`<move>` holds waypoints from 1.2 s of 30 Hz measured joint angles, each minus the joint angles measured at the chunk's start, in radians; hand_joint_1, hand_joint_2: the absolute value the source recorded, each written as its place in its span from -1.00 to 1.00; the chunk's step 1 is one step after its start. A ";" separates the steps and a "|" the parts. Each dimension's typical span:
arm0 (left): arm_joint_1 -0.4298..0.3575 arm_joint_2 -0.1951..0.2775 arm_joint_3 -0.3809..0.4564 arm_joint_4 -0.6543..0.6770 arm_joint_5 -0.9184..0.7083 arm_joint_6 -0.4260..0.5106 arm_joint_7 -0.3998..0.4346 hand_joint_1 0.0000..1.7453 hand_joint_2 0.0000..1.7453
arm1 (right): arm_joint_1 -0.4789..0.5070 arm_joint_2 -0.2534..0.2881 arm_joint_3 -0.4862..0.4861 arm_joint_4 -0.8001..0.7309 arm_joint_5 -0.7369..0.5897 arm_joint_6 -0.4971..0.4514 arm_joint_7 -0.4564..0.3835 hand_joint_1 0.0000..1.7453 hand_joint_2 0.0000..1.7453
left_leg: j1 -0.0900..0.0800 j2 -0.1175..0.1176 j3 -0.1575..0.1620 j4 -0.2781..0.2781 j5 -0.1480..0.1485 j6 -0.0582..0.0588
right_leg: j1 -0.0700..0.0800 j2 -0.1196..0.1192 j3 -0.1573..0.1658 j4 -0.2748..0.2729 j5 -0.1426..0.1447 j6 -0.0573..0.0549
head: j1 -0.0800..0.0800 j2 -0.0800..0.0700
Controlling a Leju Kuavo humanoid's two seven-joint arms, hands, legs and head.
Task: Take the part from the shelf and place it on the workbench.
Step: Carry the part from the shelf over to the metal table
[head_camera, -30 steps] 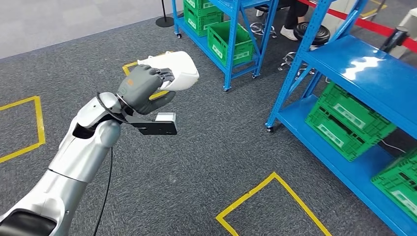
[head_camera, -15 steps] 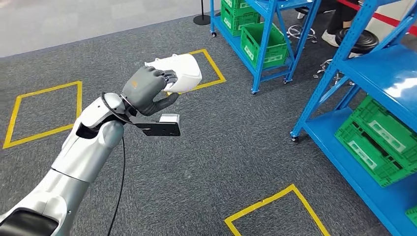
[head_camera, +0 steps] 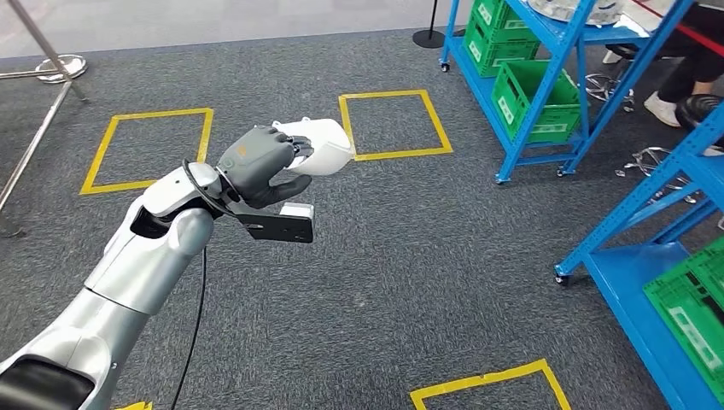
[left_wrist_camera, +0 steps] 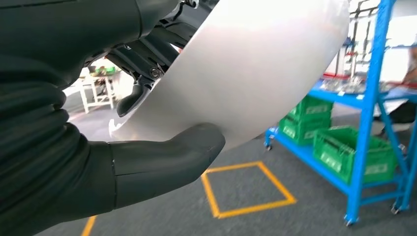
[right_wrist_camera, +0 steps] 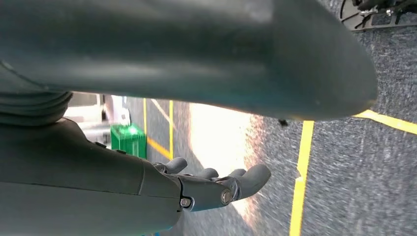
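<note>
The robot's left hand (head_camera: 256, 162), dark grey and at the end of a silver arm, gripped a smooth white moulded plastic part (head_camera: 323, 145) just left of the head frame's centre, held up above the dark grey carpeted floor (head_camera: 410, 248). In the left wrist view the thick thumb (left_wrist_camera: 167, 160) pressed against the underside of the part (left_wrist_camera: 255, 64) while the darker fingers (left_wrist_camera: 142, 59) curled over its far side.

The right hand (right_wrist_camera: 216, 187) held nothing; its fingers were stretched out and slightly apart, over carpet with yellow tape lines.

Yellow tape squares (head_camera: 393, 124) marked the floor in the upper middle and upper left of the head frame. A blue metal shelf rack (head_camera: 546, 85) carrying green plastic crates (head_camera: 534, 98) stood at the upper right, and a second blue rack (head_camera: 657, 282) with another green crate (head_camera: 691, 307) filled the lower right. A person's legs and shoe (head_camera: 674, 94) showed at the far upper right, and a metal frame at the upper left.
</note>
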 joint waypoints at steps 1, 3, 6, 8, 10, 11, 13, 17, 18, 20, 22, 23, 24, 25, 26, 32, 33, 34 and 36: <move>0.001 0.008 -0.006 -0.005 0.011 -0.010 -0.001 0.86 1.00 | 0.000 0.000 0.002 0.000 0.003 0.001 0.000 -1.00 -1.00 | 0.001 -0.015 -0.001 0.002 0.000 0.000 | -0.002 0.003 -0.015 0.023 0.003 0.002 | 0.000 0.000; 0.002 0.021 -0.017 -0.019 0.033 -0.028 -0.003 0.86 1.00 | 0.000 0.000 0.007 0.000 0.008 0.002 0.000 -1.00 -1.00 | 0.004 -0.047 -0.002 0.008 -0.001 -0.005 | -0.008 0.009 0.011 -0.045 0.060 0.006 | 0.000 0.000; 0.000 0.028 -0.044 -0.049 0.051 -0.042 -0.002 0.86 1.00 | -0.001 0.001 0.013 0.000 0.007 0.003 -0.001 -1.00 -1.00 | 0.010 -0.090 -0.012 0.022 -0.004 -0.025 | -0.019 0.064 0.087 -0.210 0.120 0.010 | 0.000 0.000; 0.000 0.026 -0.071 -0.067 0.052 -0.043 0.004 0.86 1.00 | -0.005 0.003 0.015 0.000 0.002 0.002 -0.005 -1.00 -1.00 | 0.012 -0.114 -0.021 0.020 0.002 -0.042 | -0.015 0.072 0.095 -0.230 0.118 0.001 | 0.000 0.000; 0.002 0.025 -0.099 -0.088 0.052 -0.043 0.014 0.86 1.00 | -0.010 0.005 0.015 0.000 -0.004 0.000 -0.007 -1.00 -1.00 | 0.014 -0.107 -0.030 0.018 0.005 -0.054 | -0.014 0.049 0.098 -0.235 0.125 -0.015 | 0.000 0.000; 0.002 0.022 -0.115 -0.102 0.052 -0.043 0.022 0.86 1.00 | -0.010 0.007 0.015 0.000 -0.007 -0.002 -0.007 -1.00 -1.00 | 0.013 -0.078 -0.040 0.035 -0.007 -0.057 | -0.013 0.037 0.100 -0.239 0.128 -0.024 | -0.003 0.000; -0.001 0.008 -0.148 -0.135 0.051 -0.051 0.040 0.86 1.00 | -0.006 0.009 0.015 0.000 -0.010 -0.005 -0.007 -1.00 -1.00 | 0.010 -0.007 -0.080 0.123 -0.058 -0.060 | -0.011 0.010 0.101 -0.244 0.131 -0.034 | -0.010 0.000; -0.004 -0.018 -0.207 -0.184 0.053 -0.075 0.062 0.86 1.00 | -0.002 0.009 0.015 0.000 -0.012 -0.007 -0.007 -1.00 -1.00 | 0.010 0.021 -0.143 0.274 -0.106 -0.064 | -0.007 -0.048 0.102 -0.245 0.127 -0.040 | -0.012 0.000; -0.006 -0.021 -0.215 -0.193 0.054 -0.077 0.064 0.86 1.00 | -0.003 0.010 0.015 0.000 -0.012 -0.007 -0.007 -1.00 -1.00 | 0.010 0.027 -0.119 0.234 -0.080 -0.061 | -0.007 -0.059 0.103 -0.245 0.126 -0.040 | -0.012 0.000; -0.012 -0.024 -0.225 -0.207 0.055 -0.079 0.066 0.86 1.00 | -0.004 0.012 0.015 0.000 -0.013 -0.007 -0.007 -1.00 -1.00 | 0.003 0.066 -0.047 0.104 -0.029 -0.051 | -0.004 -0.079 0.108 -0.244 0.123 -0.035 | -0.012 0.000; -0.022 -0.029 -0.233 -0.217 0.055 -0.079 0.065 0.86 1.00 | -0.004 0.013 0.015 0.000 -0.013 -0.008 -0.007 -1.00 -1.00 | -0.006 0.096 -0.005 0.024 -0.012 -0.037 | 0.000 -0.098 0.112 -0.244 0.119 -0.025 | -0.012 0.000; -0.026 -0.031 -0.237 -0.221 0.056 -0.079 0.063 0.86 1.00 | -0.005 0.014 0.015 0.000 -0.013 -0.008 -0.007 -1.00 -1.00 | -0.010 0.094 -0.003 0.015 -0.014 -0.031 | 0.002 -0.110 0.114 -0.245 0.118 -0.019 | -0.011 0.000; -0.029 -0.033 -0.242 -0.226 0.057 -0.080 0.062 0.86 1.00 | -0.006 0.014 0.015 0.000 -0.013 -0.009 -0.007 -1.00 -1.00 | -0.010 0.078 -0.004 0.014 -0.011 -0.024 | 0.002 -0.123 0.117 -0.247 0.117 -0.014 | -0.011 0.000; -0.032 -0.034 -0.247 -0.231 0.059 -0.081 0.061 0.86 1.00 | -0.008 0.014 0.015 0.000 -0.012 -0.009 -0.007 -1.00 -1.00 | -0.008 0.065 -0.003 0.010 -0.007 -0.019 | 0.000 -0.122 0.120 -0.245 0.115 -0.007 | -0.011 0.000; -0.036 -0.037 -0.252 -0.238 0.061 -0.082 0.063 0.86 1.00 | -0.009 0.015 0.015 0.000 -0.011 -0.009 -0.006 -1.00 -1.00 | -0.005 0.052 -0.002 0.007 -0.003 -0.013 | -0.003 -0.103 0.118 -0.234 0.105 -0.001 | -0.011 0.000; -0.044 -0.047 -0.282 -0.276 0.081 -0.087 0.092 0.86 1.00 | -0.003 0.015 0.015 0.000 0.004 0.001 -0.007 -1.00 -1.00 | 0.004 -0.031 -0.007 0.005 0.007 0.000 | -0.008 0.004 -0.011 0.020 0.006 0.015 | -0.004 0.000; -0.043 -0.044 -0.285 -0.279 0.083 -0.088 0.096 0.86 1.00 | -0.003 0.015 0.015 0.000 0.008 0.004 -0.007 -1.00 -1.00 | 0.005 -0.045 -0.007 0.007 0.007 -0.002 | -0.010 0.006 0.002 -0.012 0.034 0.016 | -0.004 0.000; -0.043 -0.040 -0.288 -0.282 0.087 -0.088 0.098 0.86 1.00 | -0.003 0.015 0.016 0.000 0.013 0.006 -0.007 -1.00 -1.00 | 0.007 -0.059 -0.008 0.009 0.008 -0.005 | -0.012 0.016 0.032 -0.075 0.070 0.016 | -0.004 0.000; -0.043 -0.032 -0.290 -0.286 0.105 -0.090 0.094 0.86 1.00 | -0.003 0.015 0.019 0.000 0.022 0.011 -0.008 -1.00 -1.00 | 0.007 -0.086 -0.014 0.016 0.008 -0.016 | -0.017 0.054 0.089 -0.198 0.112 0.014 | -0.004 0.000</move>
